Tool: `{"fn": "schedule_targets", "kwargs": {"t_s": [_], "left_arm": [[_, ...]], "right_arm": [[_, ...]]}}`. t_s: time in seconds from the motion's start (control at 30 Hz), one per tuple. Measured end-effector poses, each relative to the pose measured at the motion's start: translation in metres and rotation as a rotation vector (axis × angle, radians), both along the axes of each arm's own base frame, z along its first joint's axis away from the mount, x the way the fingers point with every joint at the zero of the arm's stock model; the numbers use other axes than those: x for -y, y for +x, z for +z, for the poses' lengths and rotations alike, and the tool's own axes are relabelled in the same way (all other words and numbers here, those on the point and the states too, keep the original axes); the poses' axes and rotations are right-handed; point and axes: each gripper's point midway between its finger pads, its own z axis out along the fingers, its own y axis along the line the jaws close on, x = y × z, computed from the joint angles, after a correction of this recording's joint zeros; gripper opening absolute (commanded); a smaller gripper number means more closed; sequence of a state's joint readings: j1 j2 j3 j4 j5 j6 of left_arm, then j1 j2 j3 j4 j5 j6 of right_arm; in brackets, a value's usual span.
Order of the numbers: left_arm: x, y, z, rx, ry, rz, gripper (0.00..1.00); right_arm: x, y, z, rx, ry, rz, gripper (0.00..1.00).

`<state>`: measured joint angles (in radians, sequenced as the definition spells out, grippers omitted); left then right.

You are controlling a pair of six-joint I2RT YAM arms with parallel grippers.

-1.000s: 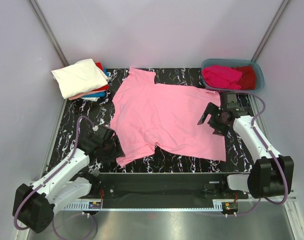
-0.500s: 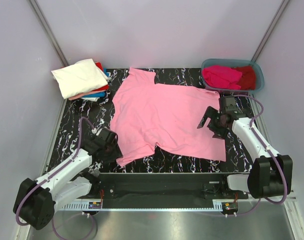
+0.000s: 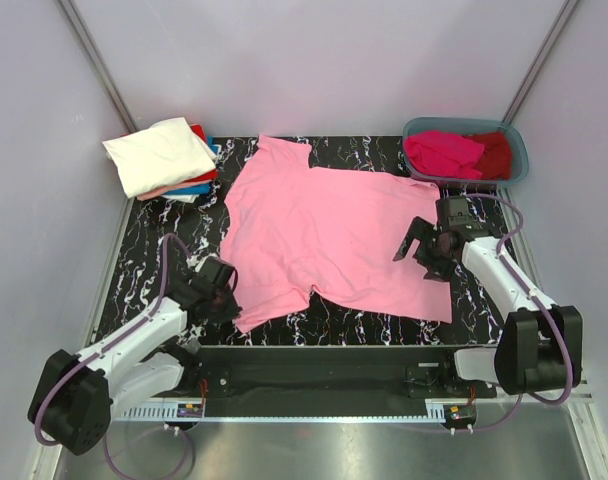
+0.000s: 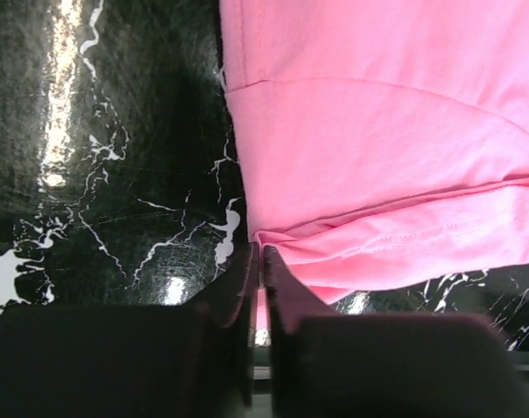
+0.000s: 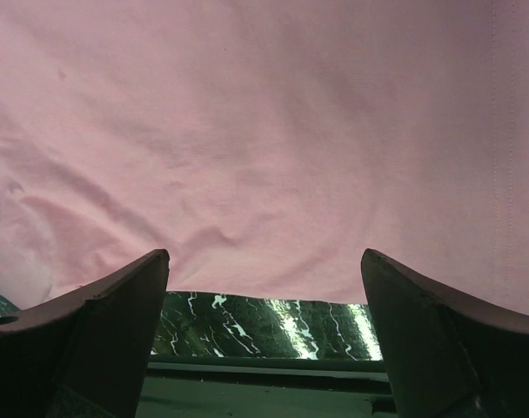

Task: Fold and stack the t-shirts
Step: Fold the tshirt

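Observation:
A light pink t-shirt (image 3: 334, 235) lies spread flat on the black marbled table (image 3: 149, 250). My left gripper (image 3: 227, 298) is at its near left sleeve. In the left wrist view its jaws (image 4: 261, 257) are shut, with the sleeve's hem (image 4: 286, 248) pinched between them. Over the shirt's right edge, my right gripper (image 3: 416, 243) stands open. The right wrist view shows pink cloth (image 5: 264, 131) ahead of those wide fingers (image 5: 264, 287), with nothing between them. A folded stack of t-shirts (image 3: 164, 155), cream-white on top, sits at the back left.
A grey-blue tub (image 3: 521, 160) at the back right holds a magenta t-shirt (image 3: 442, 152) and a dark red one (image 3: 494, 152). The table's near edge has a metal rail (image 3: 314, 410). Grey walls close in both sides.
My left gripper has crept right onto the sleeve edge and shut on it. The right gripper has sunk slightly over the shirt and stays open.

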<state>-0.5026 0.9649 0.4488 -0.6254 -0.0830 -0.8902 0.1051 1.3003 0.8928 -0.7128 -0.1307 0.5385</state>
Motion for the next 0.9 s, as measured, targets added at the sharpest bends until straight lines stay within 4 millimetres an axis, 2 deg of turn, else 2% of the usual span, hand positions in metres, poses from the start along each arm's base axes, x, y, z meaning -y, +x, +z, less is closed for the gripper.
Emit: {"fn": "schedule_targets", "kwargs": {"t_s": [0.17,0.23,0.37,0.5,0.6,0.77,0.9], "left_arm": [[-0.001,0.002,0.012,0.04,-0.011,-0.006,0.0],[-0.001,0.005,0.03,0.082,-0.019,0.0,0.0],[0.0,0.019,0.084,0.235,-0.076,0.02,0.0],[-0.006,0.017,0.114,0.301,-0.093,0.041,0.0],[-0.012,0.012,0.12,0.295,-0.074,0.051,0.0],[-0.02,0.0,0.113,0.247,-0.039,0.053,0.02],[-0.024,-0.005,0.111,0.231,-0.026,0.054,0.02]], "right_arm": [[0.0,-0.006,-0.013,-0.04,0.005,-0.009,1.0],[0.0,-0.01,-0.019,-0.061,0.009,-0.027,1.0],[0.005,-0.019,-0.03,-0.103,0.017,-0.075,1.0],[0.016,-0.02,-0.04,-0.141,0.028,-0.137,1.0],[0.026,-0.016,-0.049,-0.166,0.04,-0.186,1.0],[0.041,-0.014,-0.067,-0.223,0.048,-0.238,0.99],[0.047,-0.013,-0.063,-0.21,0.048,-0.249,1.0]]}}
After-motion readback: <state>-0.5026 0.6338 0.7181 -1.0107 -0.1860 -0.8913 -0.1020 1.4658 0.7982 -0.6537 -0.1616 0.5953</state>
